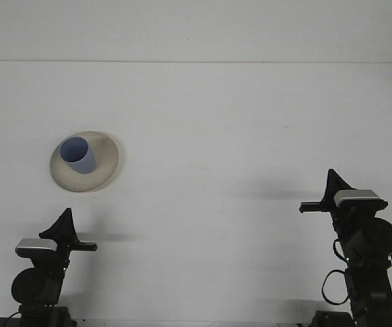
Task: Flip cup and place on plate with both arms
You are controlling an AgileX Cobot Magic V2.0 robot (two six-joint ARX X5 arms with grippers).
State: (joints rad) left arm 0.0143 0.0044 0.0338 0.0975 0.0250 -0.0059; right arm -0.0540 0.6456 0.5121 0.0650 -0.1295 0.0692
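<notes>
A blue cup (79, 154) stands upright, mouth up, on a beige plate (104, 168) at the left of the white table. My left gripper (66, 219) is low at the front left, well in front of the plate and apart from it. My right gripper (334, 180) is at the front right, far from the cup. Both point away from the camera, so only a dark pointed tip shows on each.
The white table (223, 129) stretches back to a far edge near the top of the view. The arms' bases and cables sit along the front edge.
</notes>
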